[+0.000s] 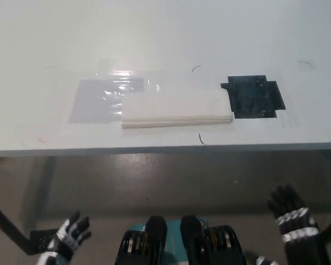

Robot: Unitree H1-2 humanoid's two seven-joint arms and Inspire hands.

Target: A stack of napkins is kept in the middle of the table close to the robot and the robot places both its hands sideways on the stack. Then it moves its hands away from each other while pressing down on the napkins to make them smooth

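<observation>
The flat white rectangular napkin stack (176,105), likely light, soft and prone to sliding, is lying mid-table near the front edge, best pressed from above at its middle, while the left hand (66,240) and right hand (292,218) are held in front of the table, fingers spread, holding nothing.

No readable text, label or number anywhere.

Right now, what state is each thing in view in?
napkin stack: flat on the table, near its front edge, untouched.
clear plastic sheet: flat, wrinkled, its right part under the stack.
black patch: flat on the table, right of the stack.
left hand: open, in front of the table, off the stack.
right hand: open, in front of the table, off the stack.
</observation>
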